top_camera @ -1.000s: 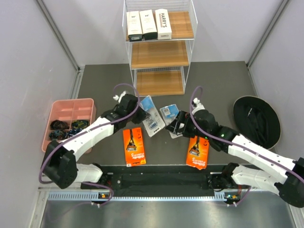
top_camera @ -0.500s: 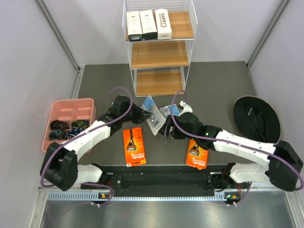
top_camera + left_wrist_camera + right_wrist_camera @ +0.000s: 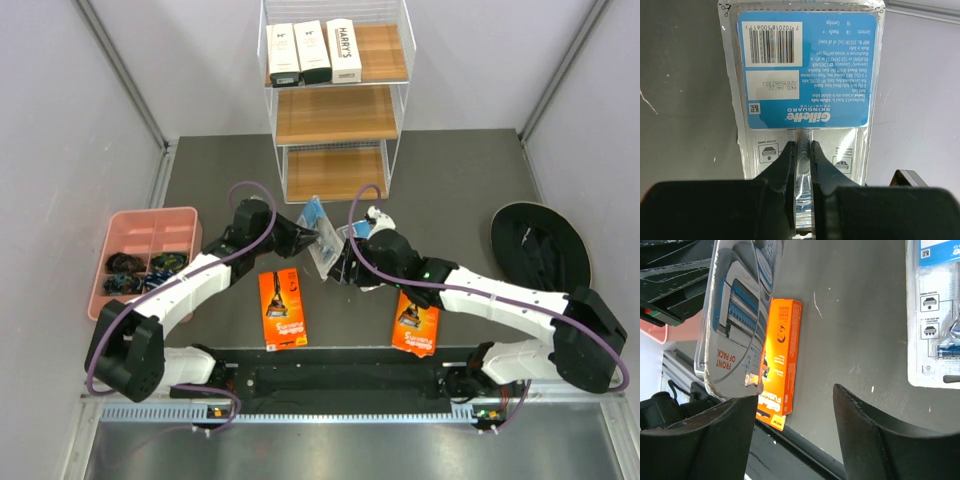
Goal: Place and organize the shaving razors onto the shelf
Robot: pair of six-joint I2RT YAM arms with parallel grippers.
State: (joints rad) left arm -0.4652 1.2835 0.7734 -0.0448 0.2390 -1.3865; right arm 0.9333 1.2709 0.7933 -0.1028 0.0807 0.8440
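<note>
L gripper [image 3: 802, 146]: jaws nearly shut, pinching blister pack [image 3: 805, 70] by the raised ridge at its middle; pack tilted up on edge, back side twd wrist cam.
R gripper [image 3: 796, 394]: jaws wide apart, nothing btwn them; just beside the held pack.
2nd pack [image 3: 935, 315]: flat on table [image 3: 450, 180], by R arm.
Orange cards [image 3: 282, 307]: 2, flat on table, near arm bases.
White boxes [image 3: 312, 50]: 3, side by side on top tier of shelf [image 3: 340, 115].

Three white boxes [image 3: 283, 53] [image 3: 312, 51] [image 3: 344, 50], well beyond all fingers. Two blister packs: one [image 3: 807, 75] pinched between left gripper [image 3: 803, 150] fingers, other [image 3: 935, 315] near right gripper [image 3: 795, 440], off to one side of its spread fingers. Two orange cards [image 3: 283, 308] [image 3: 417, 325], behind fingers. One shelf [image 3: 335, 115], three tiers. One pink tray [image 3: 135, 235]. One black round item [image 3: 540, 255].
</note>
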